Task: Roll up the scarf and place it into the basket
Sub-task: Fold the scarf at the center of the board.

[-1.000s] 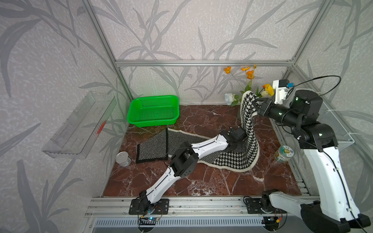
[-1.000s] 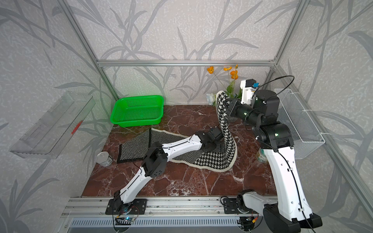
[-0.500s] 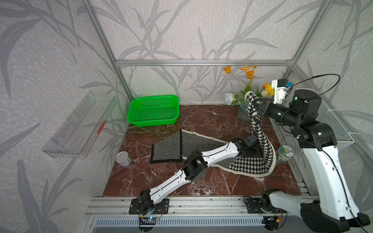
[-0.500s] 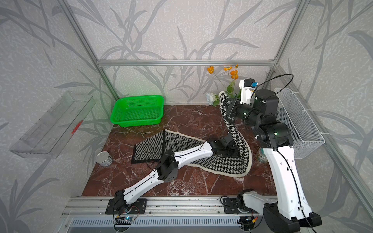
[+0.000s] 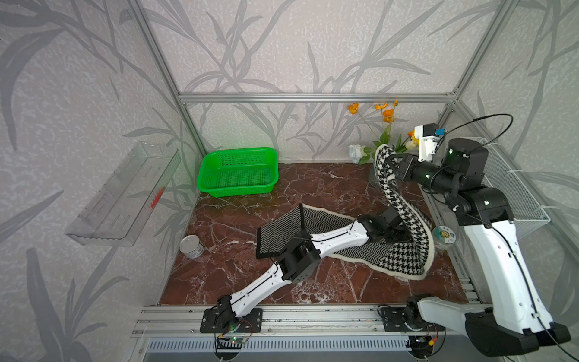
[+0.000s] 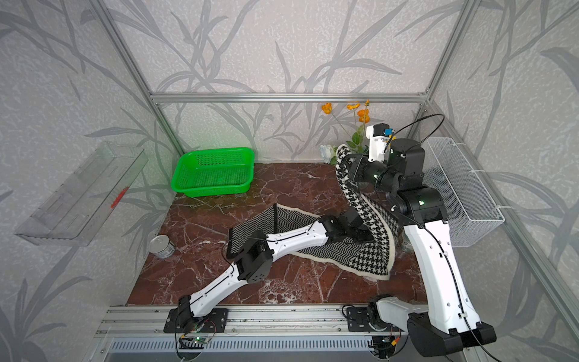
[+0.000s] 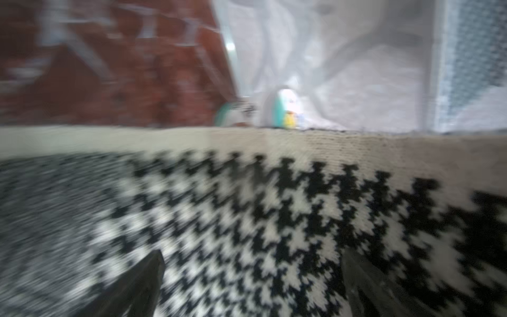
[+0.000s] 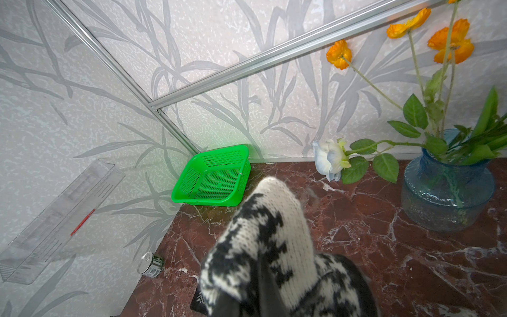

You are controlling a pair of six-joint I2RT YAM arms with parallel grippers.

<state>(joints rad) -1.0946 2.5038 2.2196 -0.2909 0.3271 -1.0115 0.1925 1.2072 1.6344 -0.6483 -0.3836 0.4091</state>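
Right end effector point(image 5: 389, 163) pinches the long knitted black-and-white scarf point(image 5: 407, 207) up high; left end effector point(image 5: 395, 233), spread, sits below over it; bright green perforated plastic basket point(image 5: 239, 189) well apart.

Near side: left arm point(image 5: 332, 238) stretched low and far out from its base, elbow slightly up, forearm running toward the robot's right. At its end the left gripper point(image 5: 390, 227) sits low over the scarf point(image 5: 404, 254), jaws spread wide. In the wrist view both fingers point(image 7: 142, 282) stand well apart above the knit, with nothing between them. Contact with the cloth: cannot tell, view blurred.

Far side: right arm point(image 5: 498, 260) rises steeply from its base, elbow high, forearm about level and pointing toward the robot's left. Its right gripper point(image 5: 391, 165) is up high, jaws pinched on the scarf's end, which hangs from it.
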